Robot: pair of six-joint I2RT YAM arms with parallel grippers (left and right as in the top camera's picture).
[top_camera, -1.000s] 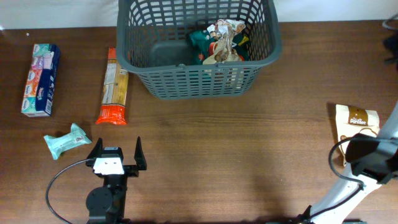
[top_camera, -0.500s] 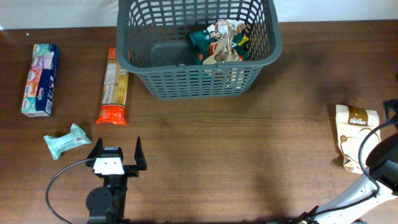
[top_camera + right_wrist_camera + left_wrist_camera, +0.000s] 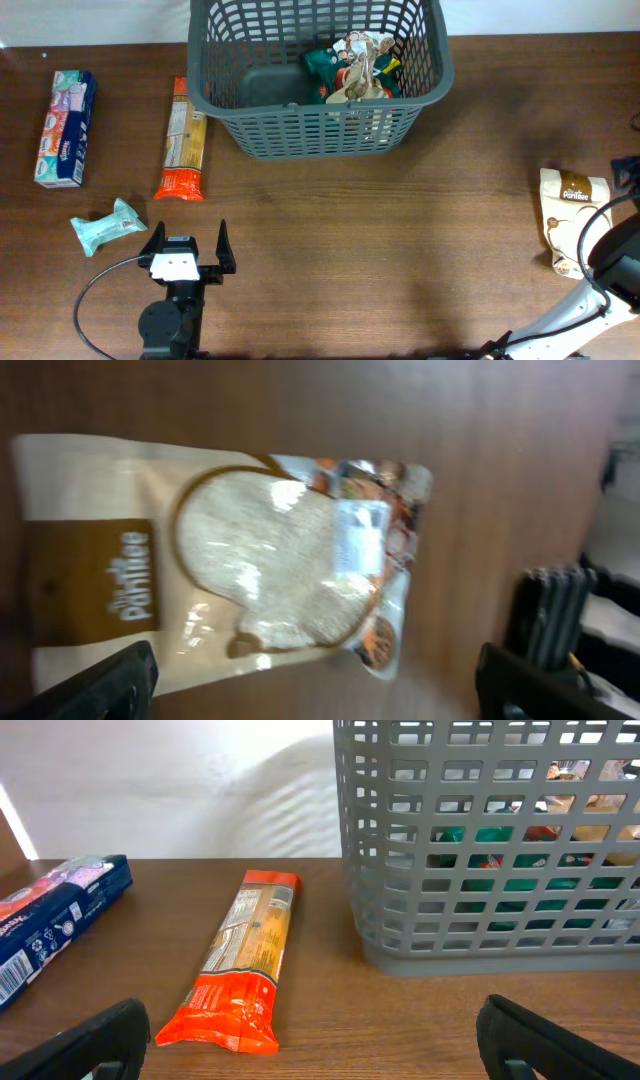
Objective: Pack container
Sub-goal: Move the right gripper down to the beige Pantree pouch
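- container (image 3: 300, 130): dark grey lattice basket, upright at the far side of the tabletop (image 3: 400, 250).
- Inside the container: a few packets (image 3: 355, 68), green and beige print, heaped against its right half. The solid base shows on its left half.
- pasta packet (image 3: 183, 140): long, orange-ended, flat just left of the container. It runs roughly parallel to the container's left wall, with a small gap and no contact.
- tissue pack (image 3: 65, 128): blue box, further left of the container, beyond the pasta packet.
- wipes pack (image 3: 108, 225): mint green, left of the container and nearer the robot, well apart from it.
- Pantree pouch (image 3: 572, 215): beige, lying flat, right of the container and nearer the robot, well apart. A clear window shows pale contents.
- left jaws: on the near side of the container, off its left front corner and well apart. They are spread wide with nothing between them. The left wrist view faces the pasta packet and the container's front wall, fingers (image 3: 100, 1035) at the lower corners.
- right jaws: far right of the container, above the Pantree pouch. They are spread wide and grip nothing. The right wrist view looks down on the pouch, fingers (image 3: 90, 685) at the lower corners, no contact visible.
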